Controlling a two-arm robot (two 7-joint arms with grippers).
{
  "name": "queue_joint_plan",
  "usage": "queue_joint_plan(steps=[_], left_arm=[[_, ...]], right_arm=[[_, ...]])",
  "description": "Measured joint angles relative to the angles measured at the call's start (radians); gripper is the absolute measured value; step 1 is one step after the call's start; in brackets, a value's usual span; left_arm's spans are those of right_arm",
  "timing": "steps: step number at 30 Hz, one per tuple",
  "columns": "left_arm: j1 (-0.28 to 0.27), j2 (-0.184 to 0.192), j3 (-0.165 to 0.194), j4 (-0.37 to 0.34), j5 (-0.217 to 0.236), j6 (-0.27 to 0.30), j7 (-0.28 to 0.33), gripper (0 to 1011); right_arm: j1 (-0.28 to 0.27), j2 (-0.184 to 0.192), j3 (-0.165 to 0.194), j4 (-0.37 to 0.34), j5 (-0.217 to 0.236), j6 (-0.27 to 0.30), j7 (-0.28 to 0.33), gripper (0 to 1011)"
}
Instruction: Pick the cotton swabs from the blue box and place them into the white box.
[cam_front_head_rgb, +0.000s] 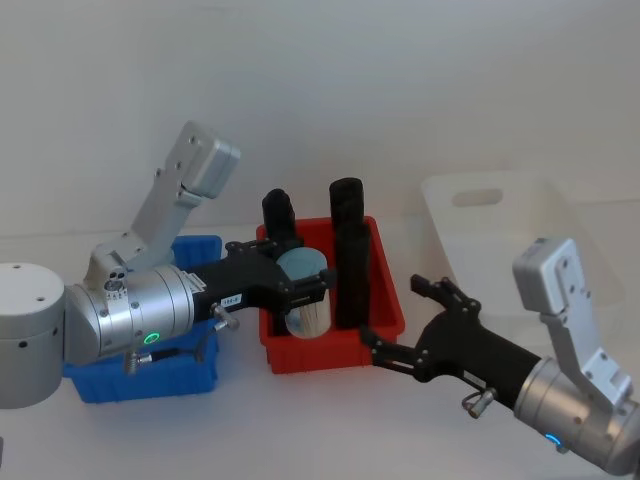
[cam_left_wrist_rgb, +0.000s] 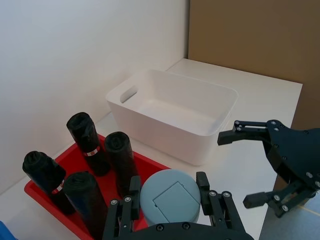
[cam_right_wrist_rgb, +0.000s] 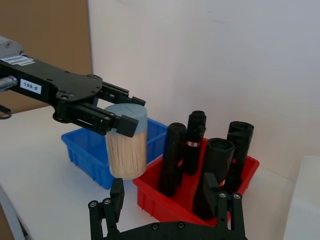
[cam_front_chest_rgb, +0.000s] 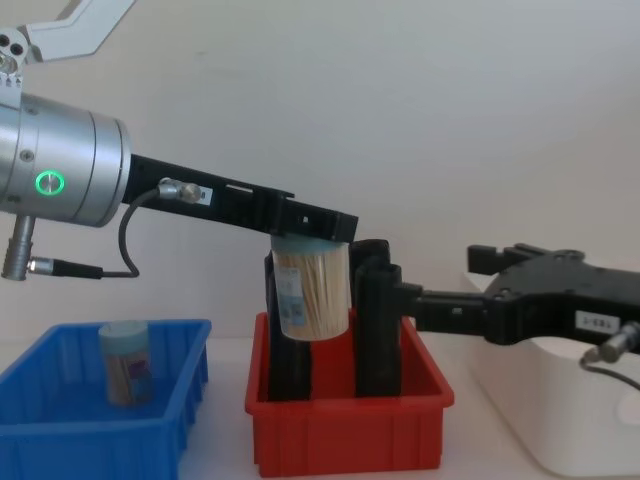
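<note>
Left jaws grip cotton swabs (cam_front_chest_rgb: 312, 290) above red bin (cam_front_chest_rgb: 345, 435); right jaws wide, beside bin.

my left arm (cam_front_chest_rgb: 70, 165) brushed silver, green ring light (cam_front_chest_rgb: 47, 182), looping black cable (cam_front_chest_rgb: 122, 235), my right arm (cam_front_head_rgb: 575, 405) silver, blue light (cam_front_head_rgb: 552, 438), left gripper (cam_front_head_rgb: 298, 288) and right gripper (cam_front_head_rgb: 392, 310) matte black, screw-studded

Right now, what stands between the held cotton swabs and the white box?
Black upright objects, then the open right end effector, lie between the cotton swabs in the left end effector and the white box.
</note>
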Motion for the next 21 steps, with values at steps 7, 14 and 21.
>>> queue_joint_plan(steps=[7,14,21], left_arm=[[0.000,0.000,0.000,0.000,0.000,0.001,-0.001,671],[0.000,0.000,0.000,0.000,0.000,0.001,-0.002,671],[0.000,0.000,0.000,0.000,0.000,0.000,-0.002,671]], right_arm=[[0.055,-0.029,-0.022,0.050,-0.035,0.012,0.094,1002],[0.108,-0.060,-0.041,0.110,-0.067,0.016,0.154,1001],[0.156,-0.089,-0.055,0.173,-0.087,0.015,0.186,1001]])
